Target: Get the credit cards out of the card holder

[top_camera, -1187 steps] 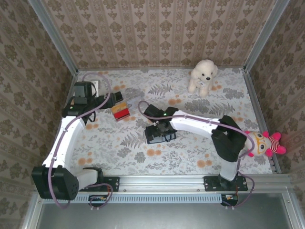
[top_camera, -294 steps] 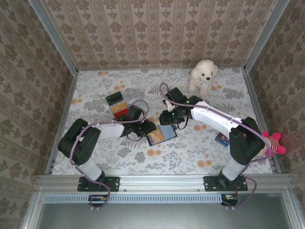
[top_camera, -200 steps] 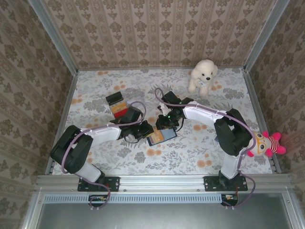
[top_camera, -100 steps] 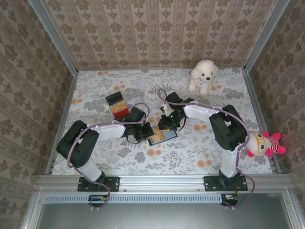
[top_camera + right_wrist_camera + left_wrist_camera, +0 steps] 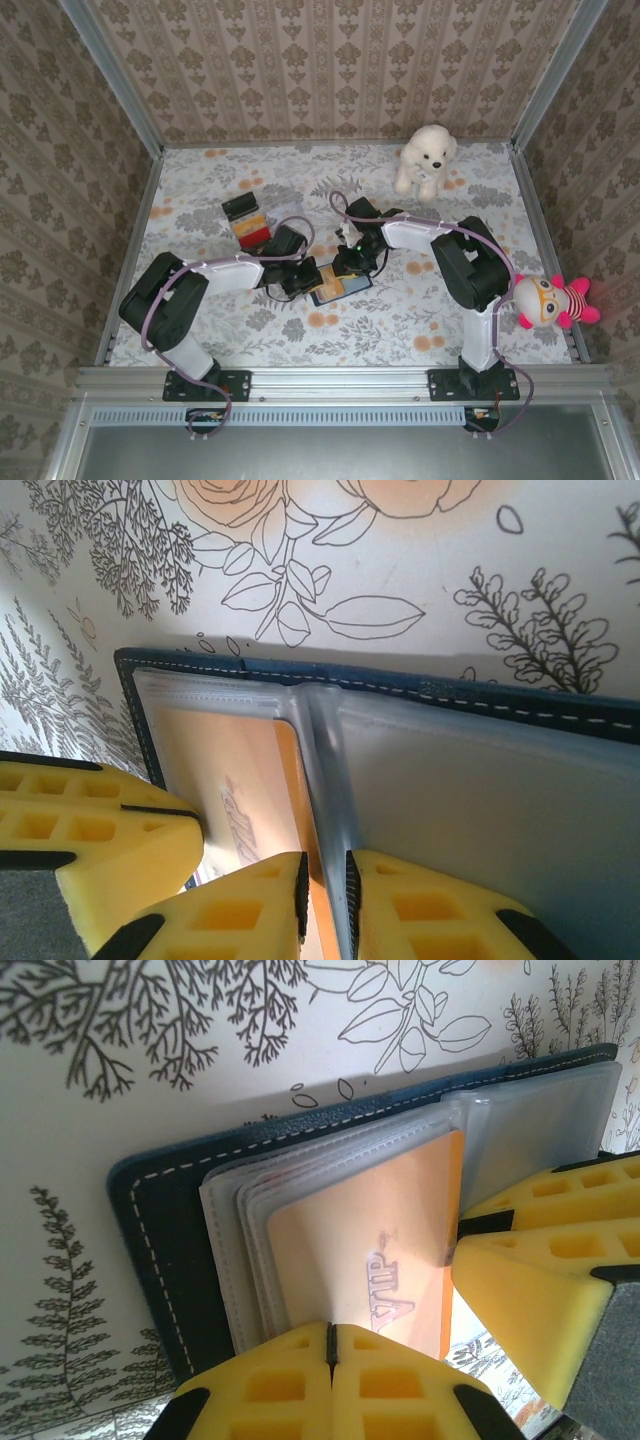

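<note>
Near the middle of the top view, the card holder [image 5: 341, 288] lies open on the flowered tabletop [image 5: 410, 335]. The left end effector [image 5: 305, 277] is at its left edge and the right end effector [image 5: 352, 265] at its upper edge, both low over it. Up and left of the holder, well apart from it, three loose cards [image 5: 250, 223] lie touching in a short row: black, yellow-orange and red. A white plush dog [image 5: 425, 158] sits at the back right of the tabletop, and a doll [image 5: 552, 300] lies at its right rim.

Low in the left wrist view, the left end effector [image 5: 330, 1328] has its yellow pads pressed flat together at the lower edge of an orange card [image 5: 365, 1245] marked "VIP". Whether that edge is nipped between them cannot be told. The card sits in the clear sleeves [image 5: 240, 1215] of the navy card holder [image 5: 150, 1230], which fills the centre. At the right edge, the right end effector [image 5: 458, 1232] meets the card's right edge.

Along the bottom of the right wrist view, the right end effector [image 5: 325, 865] is part open, with its pads either side of the upright middle fold of the sleeves. The orange card [image 5: 215, 770] lies left of that fold, an empty-looking sleeve [image 5: 480, 790] right of it. The left end effector [image 5: 195, 825] touches the holder's lower left side.
</note>
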